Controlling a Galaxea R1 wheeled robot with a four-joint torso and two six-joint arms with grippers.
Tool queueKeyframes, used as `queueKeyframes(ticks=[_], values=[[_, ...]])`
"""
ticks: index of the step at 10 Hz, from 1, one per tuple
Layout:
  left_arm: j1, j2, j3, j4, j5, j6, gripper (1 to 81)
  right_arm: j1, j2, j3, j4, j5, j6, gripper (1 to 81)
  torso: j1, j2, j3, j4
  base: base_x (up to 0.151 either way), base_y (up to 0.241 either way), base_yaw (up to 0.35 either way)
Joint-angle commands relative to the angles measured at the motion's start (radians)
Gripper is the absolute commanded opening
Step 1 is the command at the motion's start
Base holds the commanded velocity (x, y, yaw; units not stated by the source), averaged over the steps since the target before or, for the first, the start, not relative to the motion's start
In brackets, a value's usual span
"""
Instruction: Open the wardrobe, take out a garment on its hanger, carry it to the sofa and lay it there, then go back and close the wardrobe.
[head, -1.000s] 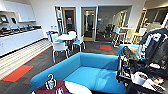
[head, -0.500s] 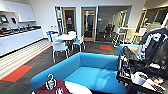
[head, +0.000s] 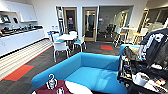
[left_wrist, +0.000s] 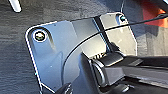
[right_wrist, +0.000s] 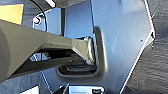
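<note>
Now past the carry/lay step: sofa (head: 95, 72) sits dead ahead, near, blue seat bare. Garment (head: 51, 89), dark red w/ white sleeve, lies at the near left bottom edge, on the sofa's near left end, hanger (head: 51, 80) hook poking up above it. Next move prob needs a turn left, garment left lying. Garment mostly cut off by frame; what holds it, if anything, not visible. Gripper state, either arm: can't tell.

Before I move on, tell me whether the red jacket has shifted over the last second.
No. The jacket and its hanger sit at the same spot against the blue sofa as before.
</note>
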Motion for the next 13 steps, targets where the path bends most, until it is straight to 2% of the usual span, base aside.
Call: queueKeyframes(ticks=[1,6,7,9,10,11,12,13], values=[[-0.043,-0.016,-0.006,0.013,0.029,0.011,81.1,0.032,-0.012,-0.013,-0.01,-0.057,-0.004,81.1,0.0,0.0,0.0,0.0,0.0,0.0,0.24],[-0.029,-0.028,-0.006,0.053,0.029,0.01,81.1,0.036,-0.025,-0.001,-0.012,-0.064,-0.004,81.1,0.0,0.0,0.0,0.0,0.0,0.0,0.241],[-0.029,-0.025,-0.006,0.059,0.029,0.01,81.1,0.035,-0.025,0.003,-0.012,-0.064,-0.004,81.1,0.0,0.0,-0.09,0.0,0.0,0.0,0.242],[-0.029,-0.022,-0.006,0.06,0.031,0.01,81.1,0.035,-0.026,0.003,-0.01,-0.062,-0.004,81.1,0.0,0.0,-0.11,0.0,0.0,0.0,0.242],[-0.029,-0.022,-0.006,0.06,0.031,0.01,81.1,0.035,-0.025,0.003,-0.01,-0.062,-0.004,81.1,0.0,0.0,-0.042,0.0,0.0,0.0,0.242],[-0.029,-0.022,-0.006,0.06,0.031,0.01,81.1,0.036,-0.023,0.003,-0.01,-0.062,-0.002,81.1,0.0,0.0,-0.076,0.0,0.0,0.0,0.243],[-0.029,-0.022,-0.006,0.06,0.031,0.01,81.1,0.038,-0.023,0.003,-0.01,-0.062,-0.002,81.1,0.001,0.001,-0.087,0.0,0.0,0.0,0.243],[-0.029,-0.022,-0.006,0.06,0.031,0.01,81.1,0.038,-0.022,0.003,-0.01,-0.061,-0.002,81.1,0.001,0.001,-0.095,0.061,0.0,0.0,0.244]])
